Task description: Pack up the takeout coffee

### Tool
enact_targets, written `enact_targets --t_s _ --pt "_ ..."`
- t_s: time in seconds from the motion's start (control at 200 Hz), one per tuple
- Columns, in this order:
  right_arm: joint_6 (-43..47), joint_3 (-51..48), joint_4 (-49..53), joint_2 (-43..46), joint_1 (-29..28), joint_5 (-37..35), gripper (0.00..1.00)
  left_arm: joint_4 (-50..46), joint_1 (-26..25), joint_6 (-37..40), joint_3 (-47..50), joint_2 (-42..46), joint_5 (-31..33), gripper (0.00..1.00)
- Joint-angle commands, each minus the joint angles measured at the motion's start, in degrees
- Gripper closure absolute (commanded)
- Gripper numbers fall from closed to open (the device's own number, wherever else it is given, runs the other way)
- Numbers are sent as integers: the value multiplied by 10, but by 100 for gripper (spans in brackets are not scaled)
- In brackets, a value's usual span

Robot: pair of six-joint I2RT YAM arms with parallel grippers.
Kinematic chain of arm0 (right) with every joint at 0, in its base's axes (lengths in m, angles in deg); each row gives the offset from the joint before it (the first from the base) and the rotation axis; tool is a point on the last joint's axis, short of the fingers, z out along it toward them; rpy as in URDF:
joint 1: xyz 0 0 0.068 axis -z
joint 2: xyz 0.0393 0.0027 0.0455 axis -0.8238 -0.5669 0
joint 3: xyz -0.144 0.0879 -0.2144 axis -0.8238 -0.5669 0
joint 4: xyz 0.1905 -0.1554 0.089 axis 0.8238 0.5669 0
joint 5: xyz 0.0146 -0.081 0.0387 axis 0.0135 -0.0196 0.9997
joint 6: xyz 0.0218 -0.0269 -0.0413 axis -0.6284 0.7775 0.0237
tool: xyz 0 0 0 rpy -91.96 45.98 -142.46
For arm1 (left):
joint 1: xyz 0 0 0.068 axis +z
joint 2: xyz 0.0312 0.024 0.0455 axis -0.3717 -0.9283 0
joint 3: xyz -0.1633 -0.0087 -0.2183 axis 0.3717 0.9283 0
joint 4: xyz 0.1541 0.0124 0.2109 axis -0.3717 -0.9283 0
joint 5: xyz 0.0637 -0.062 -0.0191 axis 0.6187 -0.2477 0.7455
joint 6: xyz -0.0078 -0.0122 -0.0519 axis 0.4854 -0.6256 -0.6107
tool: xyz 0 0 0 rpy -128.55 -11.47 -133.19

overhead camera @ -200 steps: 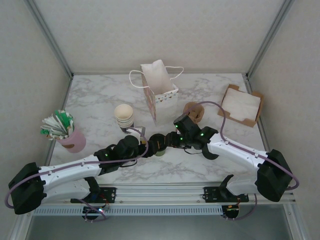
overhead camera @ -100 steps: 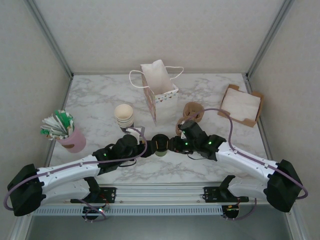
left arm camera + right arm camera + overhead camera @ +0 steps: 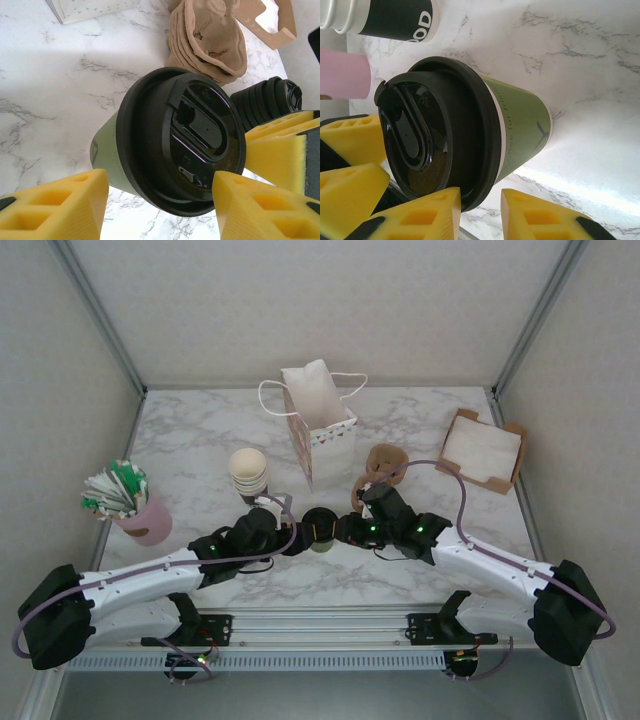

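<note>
**Top view, left to right.**

**Cup stack** (image 3: 247, 472): stands just behind the left gripper (image 3: 298, 538).

**Left gripper:** the yellow pads (image 3: 55, 205) are parted and straddle the cup (image 3: 320, 527). One pad lies at the green wall below the lid (image 3: 185, 140). Whether they press or merely rest there cannot be told.

**Cup:** upright on the table (image 3: 190, 445) between the two grippers. It is in front of the bag (image 3: 320, 425) and apart from it.

**Right gripper** (image 3: 343, 530): the pads (image 3: 415, 220) sit a narrow gap apart at the lid's rim. Whether they pinch it or hang free cannot be told.

**Hazards, as judged:**
- **(a)** With two grippers at one cup, an unequal pull or a late release would tip or twist it.
- **(b)** A hold by the rim alone could pop the lid off on lifting.
- **(c)** A hard squeeze could buckle the paper wall and loosen the lid.
- **(d)** The bag looks light, so a cup carried low could catch its edge and topple it.
- **(e)** A wide swing to the left could strike the cup stack.
</note>
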Motion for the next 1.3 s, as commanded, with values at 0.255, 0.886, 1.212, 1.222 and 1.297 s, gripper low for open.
enact_targets --t_s 0.255,0.886,1.212,1.222,1.297 --pt "-19 -33 -40 -27 3 6 74 17 5 -6 -3 -8 -8 44" --pt "-35 -66 -17 -73 1 -10 75 28 7 -8 3 -18 -9 45" --pt "-31 -53 -3 -100 -2 -21 76 30 10 -10 7 -14 -9 46" --pt "-30 -53 -2 -100 -2 -21 76 30 10 -10 7 -14 -9 46" --pt "-29 -47 3 -99 -3 -22 76 29 11 -10 7 -10 -9 46"
